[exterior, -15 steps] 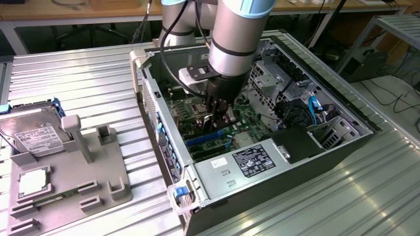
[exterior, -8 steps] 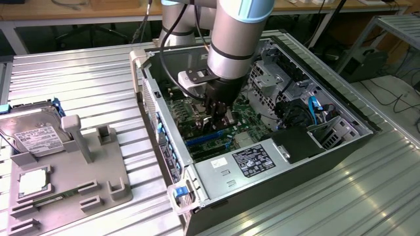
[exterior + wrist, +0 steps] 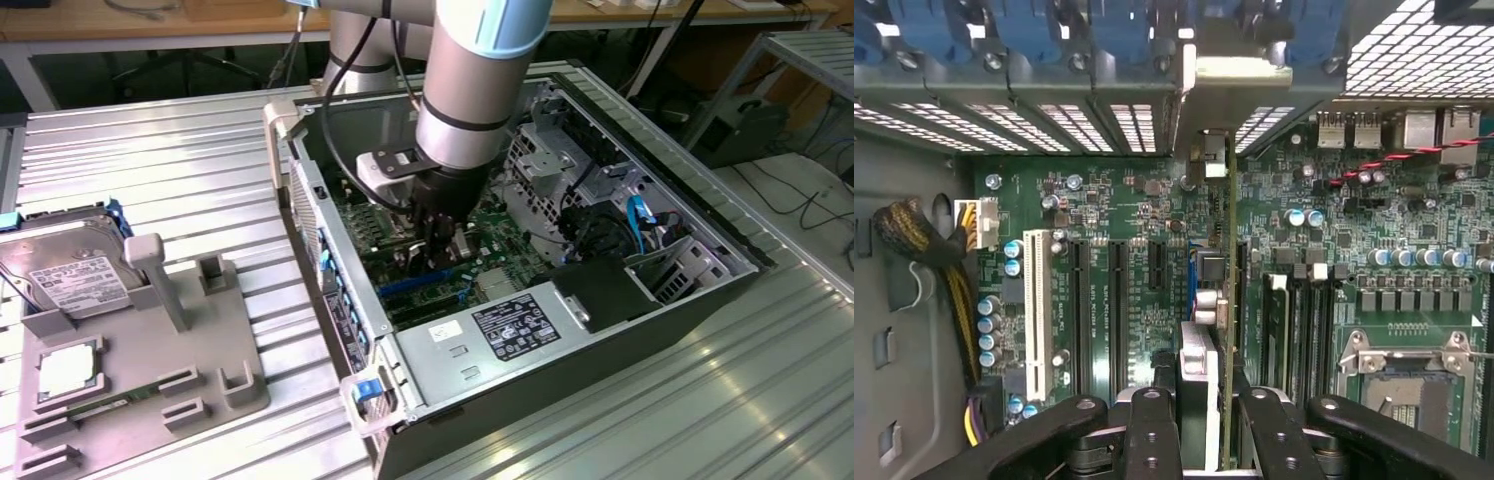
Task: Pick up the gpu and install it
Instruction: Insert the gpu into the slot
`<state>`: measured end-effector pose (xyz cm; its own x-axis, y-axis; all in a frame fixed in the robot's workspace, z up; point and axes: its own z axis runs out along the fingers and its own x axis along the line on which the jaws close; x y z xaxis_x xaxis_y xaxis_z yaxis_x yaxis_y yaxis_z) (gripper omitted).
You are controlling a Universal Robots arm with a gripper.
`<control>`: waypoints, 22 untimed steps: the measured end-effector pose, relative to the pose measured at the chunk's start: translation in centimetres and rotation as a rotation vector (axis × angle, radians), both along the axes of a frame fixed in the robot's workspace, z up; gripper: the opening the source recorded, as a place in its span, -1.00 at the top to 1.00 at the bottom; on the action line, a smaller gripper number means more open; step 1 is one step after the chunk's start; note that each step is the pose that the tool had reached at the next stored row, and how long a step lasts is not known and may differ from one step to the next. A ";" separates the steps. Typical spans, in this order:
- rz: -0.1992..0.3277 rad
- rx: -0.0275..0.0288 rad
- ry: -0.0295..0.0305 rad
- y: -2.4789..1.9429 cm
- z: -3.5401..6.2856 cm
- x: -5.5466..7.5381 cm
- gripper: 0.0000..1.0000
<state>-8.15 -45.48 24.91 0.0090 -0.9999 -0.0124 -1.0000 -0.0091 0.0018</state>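
Black jointed fingers [image 3: 1151,430] of the gripper [image 3: 1204,400] are clamped on both faces of the gpu [image 3: 1230,300], a thin flat expansion card seen edge-on with a pale silvery metal bracket. The card stands upright over the green motherboard [image 3: 1134,250], deep inside the open grey computer case [image 3: 534,420], with its bracket end at the slotted rear wall; I cannot tell whether it is fully seated in a slot. Beside it on the board are a long white expansion slot [image 3: 1037,310] and an empty metal-framed processor socket [image 3: 1409,380]. Well apart, on the exterior view's left of the ribbed metal table [image 3: 174,170], a grey moulded fixture tray [image 3: 174,350] holds a silver hard drive [image 3: 74,280] with a white label and a small square silver chip [image 3: 67,372].
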 end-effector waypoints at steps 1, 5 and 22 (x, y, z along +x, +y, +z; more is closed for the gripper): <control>0.000 0.0000 0.0000 0.00 -0.09 -0.1 0.43; 0.000 0.0001 0.0000 0.00 -0.28 -0.4 0.43; 0.000 0.0001 0.0148 0.00 -0.33 -0.4 0.43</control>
<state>-8.52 -45.48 24.58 0.0090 -0.9999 -0.0126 -0.9998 -0.0092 0.0166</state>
